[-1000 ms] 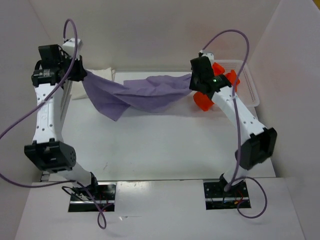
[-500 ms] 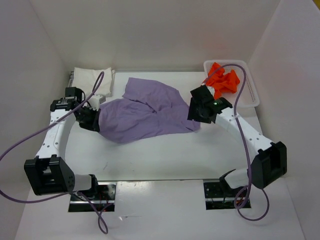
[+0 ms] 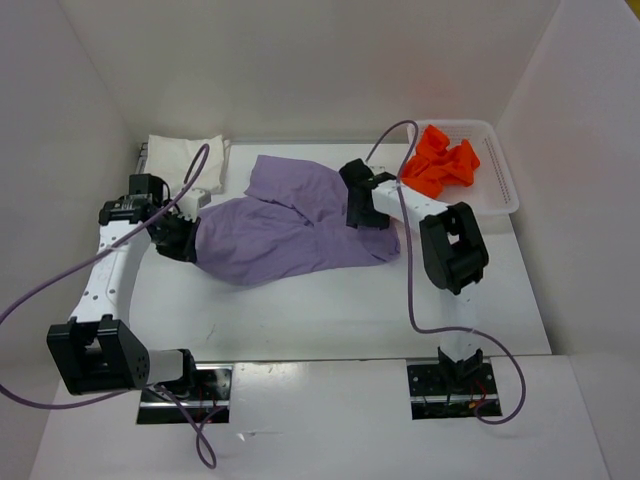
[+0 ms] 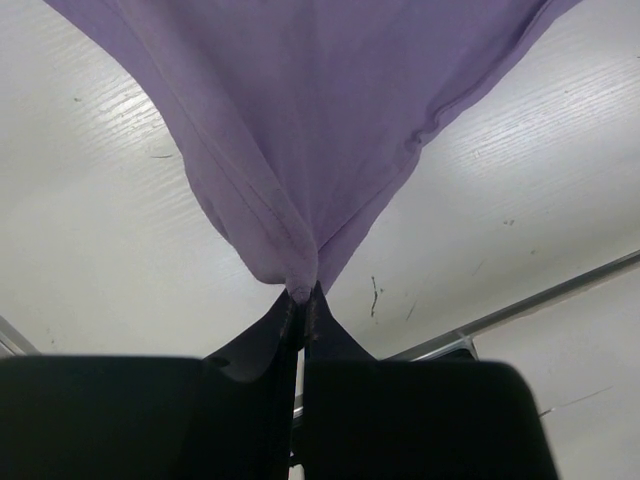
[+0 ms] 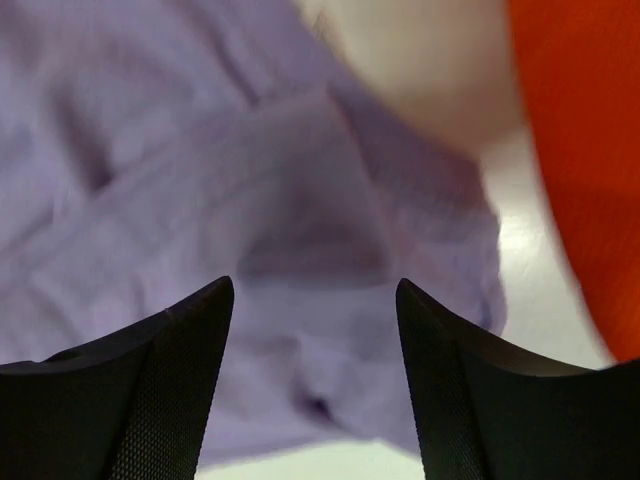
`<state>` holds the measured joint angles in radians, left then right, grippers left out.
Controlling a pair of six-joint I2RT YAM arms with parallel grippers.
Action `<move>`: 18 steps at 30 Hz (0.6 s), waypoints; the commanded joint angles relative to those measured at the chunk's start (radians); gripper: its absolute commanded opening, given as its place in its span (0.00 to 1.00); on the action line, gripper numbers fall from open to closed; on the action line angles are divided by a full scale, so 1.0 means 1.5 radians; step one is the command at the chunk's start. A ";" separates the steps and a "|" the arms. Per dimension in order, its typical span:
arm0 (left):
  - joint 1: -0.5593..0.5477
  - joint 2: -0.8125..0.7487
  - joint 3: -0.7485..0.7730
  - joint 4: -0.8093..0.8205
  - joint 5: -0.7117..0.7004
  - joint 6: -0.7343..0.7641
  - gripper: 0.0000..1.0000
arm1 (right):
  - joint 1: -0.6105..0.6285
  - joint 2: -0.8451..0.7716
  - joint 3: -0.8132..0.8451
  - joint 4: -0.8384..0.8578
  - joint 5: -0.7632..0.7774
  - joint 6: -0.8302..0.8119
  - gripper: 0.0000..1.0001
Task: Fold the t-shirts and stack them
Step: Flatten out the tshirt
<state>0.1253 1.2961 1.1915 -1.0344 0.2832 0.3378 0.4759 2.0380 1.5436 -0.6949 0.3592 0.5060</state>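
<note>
A purple t-shirt [image 3: 290, 225] lies crumpled across the middle of the table. My left gripper [image 3: 183, 240] is shut on its left edge, and the pinched purple cloth [image 4: 300, 180] fans out from the closed fingertips in the left wrist view. My right gripper [image 3: 357, 203] stands open over the shirt's right part, nothing between its fingers [image 5: 190, 330]; purple cloth [image 5: 250, 200] fills the view below them. An orange t-shirt [image 3: 445, 162] lies bunched in the white basket [image 3: 505, 190] at the back right. A folded white t-shirt [image 3: 180, 155] sits at the back left.
White walls close in the table on the left, back and right. The basket stands against the right wall. A purple cable [image 3: 400, 135] arcs over the right arm, another loops around the left arm [image 3: 110, 270].
The shirt, held up between both grippers a second ago, now lies on the table. The right gripper has opened, let go of it and swung left over it; the left keeps its grip.
</note>
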 commanded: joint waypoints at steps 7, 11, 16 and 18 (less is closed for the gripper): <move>-0.003 0.037 0.026 -0.001 -0.030 0.007 0.00 | -0.034 0.111 0.155 0.041 0.042 -0.038 0.81; -0.003 0.037 0.026 -0.007 -0.030 0.007 0.00 | -0.040 0.142 0.185 0.048 0.003 -0.050 0.82; -0.003 0.044 0.032 -0.007 -0.043 0.007 0.00 | -0.046 0.170 0.202 0.042 -0.003 -0.050 0.73; -0.003 0.044 0.032 -0.007 -0.043 0.007 0.00 | -0.046 0.148 0.180 0.052 -0.003 -0.043 0.66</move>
<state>0.1253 1.3598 1.2007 -1.0332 0.2245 0.3382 0.4179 2.2684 1.8095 -0.6418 0.3538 0.4377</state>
